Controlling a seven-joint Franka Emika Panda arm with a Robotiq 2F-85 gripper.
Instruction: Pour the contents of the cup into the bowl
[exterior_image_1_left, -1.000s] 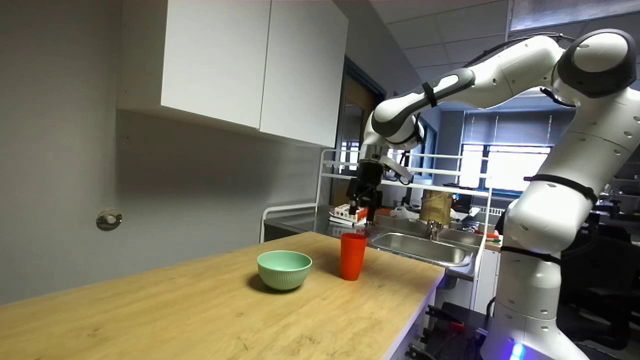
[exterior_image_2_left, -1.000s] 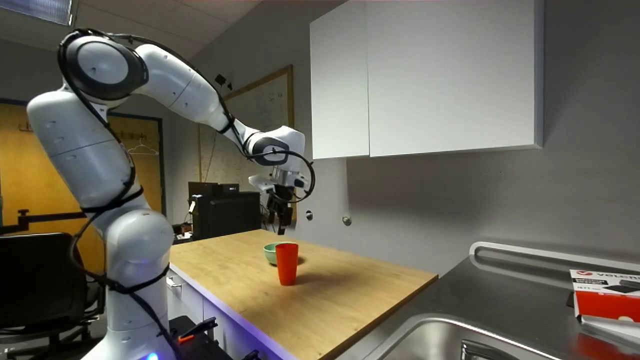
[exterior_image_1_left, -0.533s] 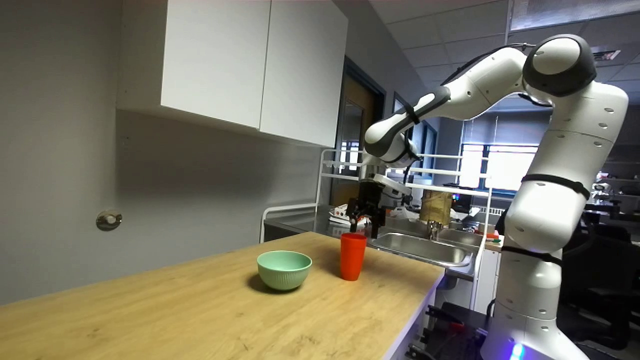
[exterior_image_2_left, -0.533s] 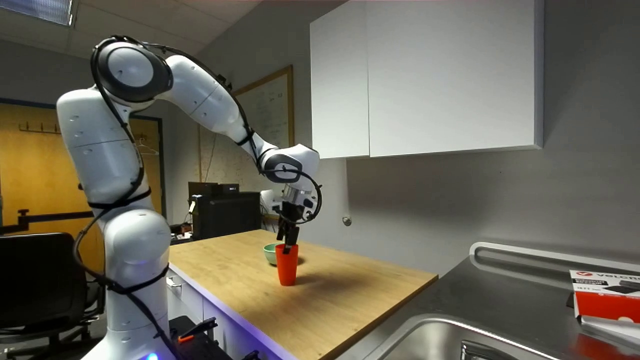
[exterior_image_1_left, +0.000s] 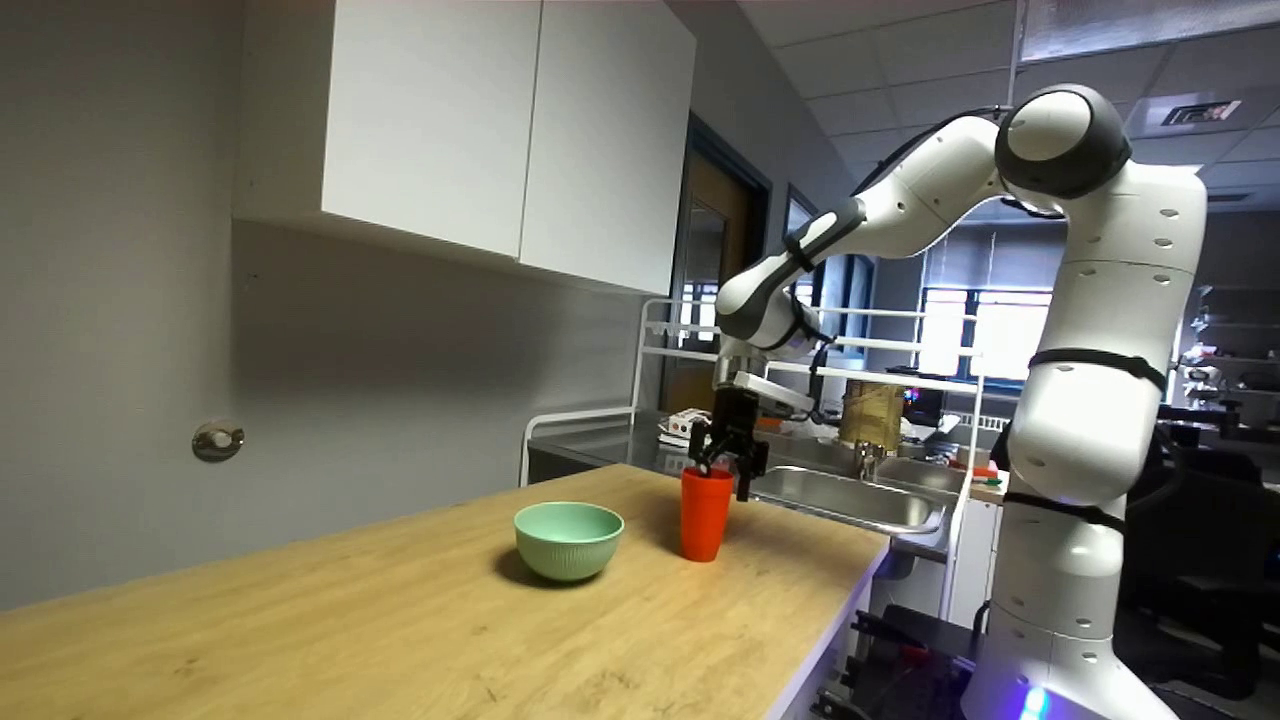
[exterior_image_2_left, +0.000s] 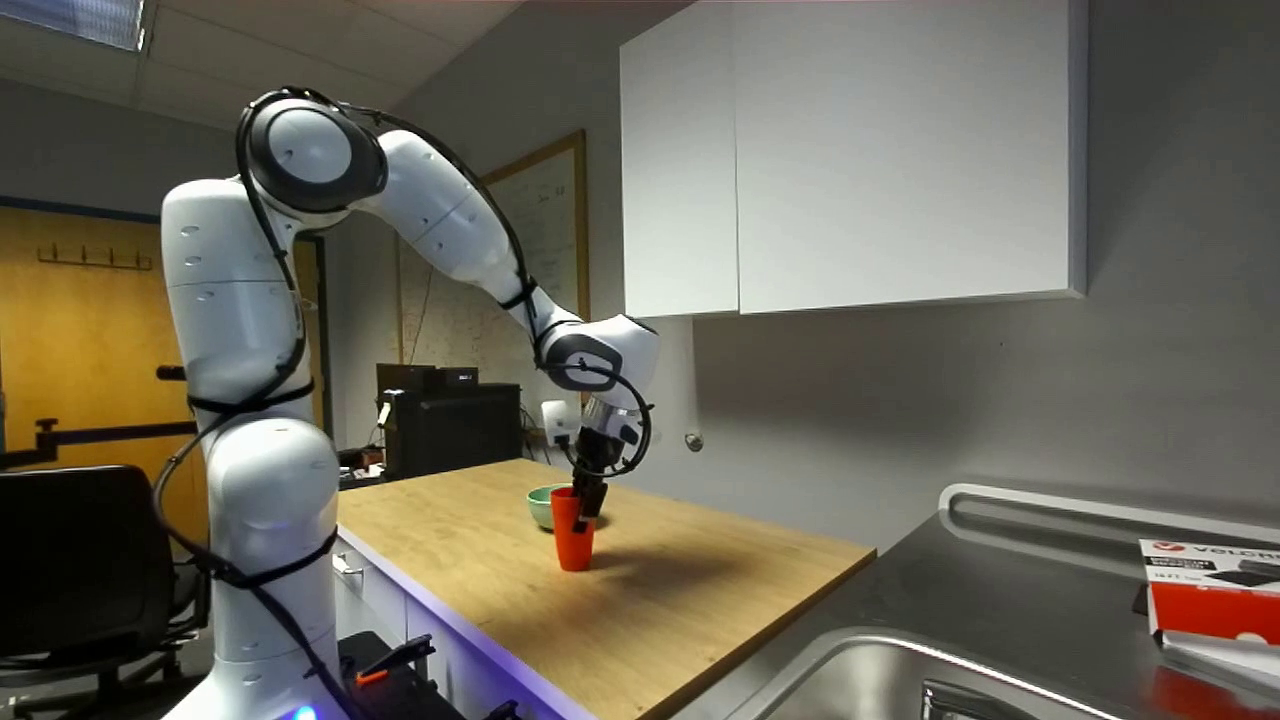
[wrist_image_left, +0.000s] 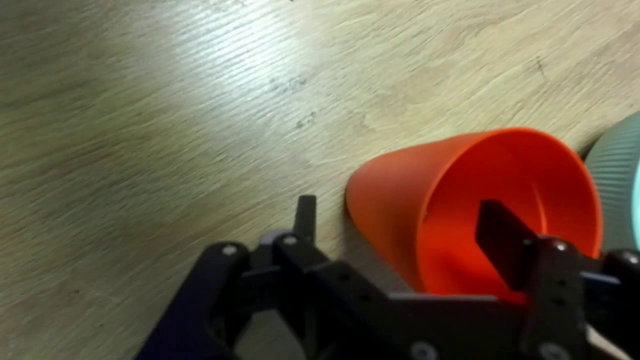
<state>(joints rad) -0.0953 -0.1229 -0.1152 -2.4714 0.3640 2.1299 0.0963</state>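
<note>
Cup (exterior_image_1_left: 705, 517) looks light & stiff to me, prob. a bit slick; best pinch its side nr. rim. End effector (wrist_image_left: 398, 212) stands wide, w/ nothing held.

Only one word can be read with good confidence: "VELCRO", in an exterior view, printed in dark capitals on the white upper part of a red and white box (exterior_image_2_left: 1213, 600) on the dark counter (exterior_image_2_left: 1040, 590). The word runs close to the right edge of this view. Just to its left stands a red round mark with a white tick-like sign. Under it come smaller lines of print, too small for reading. On the whiteboard (exterior_image_2_left: 555, 240), the handwriting is too faint.
</note>
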